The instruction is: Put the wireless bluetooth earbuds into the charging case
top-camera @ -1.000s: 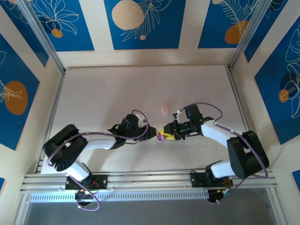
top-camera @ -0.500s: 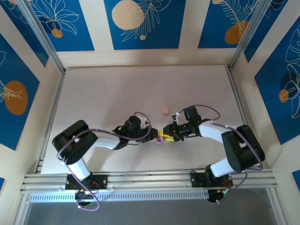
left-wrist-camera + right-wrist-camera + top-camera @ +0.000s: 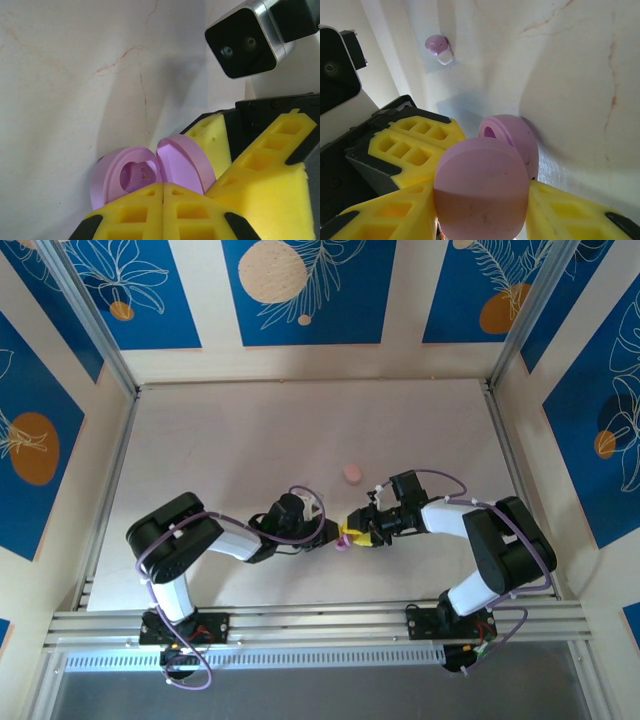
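The purple charging case (image 3: 343,538) lies open on the table between my two grippers. In the left wrist view its base (image 3: 125,172) shows a hollow socket with small contact dots and no bud in it; the lid (image 3: 186,162) stands up beside it. My left gripper (image 3: 163,186) is shut, its tips against the case where base and lid meet. My right gripper (image 3: 482,200) is partly open around the lid (image 3: 480,190), one finger on each side, with the base (image 3: 512,137) behind. One purple-and-white earbud (image 3: 439,48) lies loose on the table beyond the case.
A small pink oval object (image 3: 351,473) sits on the table a little behind the grippers. Both arms (image 3: 230,540) (image 3: 450,520) are folded in close together near the front middle. Aluminium rails (image 3: 110,470) border the table.
Both arms have come down a little. The grippers and the purple case between them have shifted slightly toward the front edge.
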`<state>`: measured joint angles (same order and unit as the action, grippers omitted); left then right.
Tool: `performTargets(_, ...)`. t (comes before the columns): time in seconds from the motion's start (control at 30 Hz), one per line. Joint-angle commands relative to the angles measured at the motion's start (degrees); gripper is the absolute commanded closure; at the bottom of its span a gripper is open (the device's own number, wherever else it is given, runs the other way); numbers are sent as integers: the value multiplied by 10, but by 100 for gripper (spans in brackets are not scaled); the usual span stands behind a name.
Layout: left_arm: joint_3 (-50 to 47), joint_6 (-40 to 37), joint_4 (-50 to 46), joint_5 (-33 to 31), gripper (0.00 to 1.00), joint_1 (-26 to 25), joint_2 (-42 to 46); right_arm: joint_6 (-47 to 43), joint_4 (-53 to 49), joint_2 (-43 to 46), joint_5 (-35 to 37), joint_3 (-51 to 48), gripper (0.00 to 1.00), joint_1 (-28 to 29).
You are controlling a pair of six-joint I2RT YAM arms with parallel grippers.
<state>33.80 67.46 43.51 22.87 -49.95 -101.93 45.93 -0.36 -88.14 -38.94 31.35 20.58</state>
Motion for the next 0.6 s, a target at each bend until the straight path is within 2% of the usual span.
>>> performTargets(0.0, -4, 4, 28, 8, 100, -10, -9, 0, 11, -1, -13, -10, 51, -4)
performTargets(0.17, -1, 5, 25, 8, 100, -11, -13, -5, -5, 10, -2, -12, 41, -6)
performTargets(0.3, 4, 5, 21, 8, 100, -16, -17, -5, -8, 18, -2, -13, 37, -10)
performTargets(0.57, 15, 4, 9, 7, 100, -21, -20, -9, -26, 35, 7, -14, 24, -17)
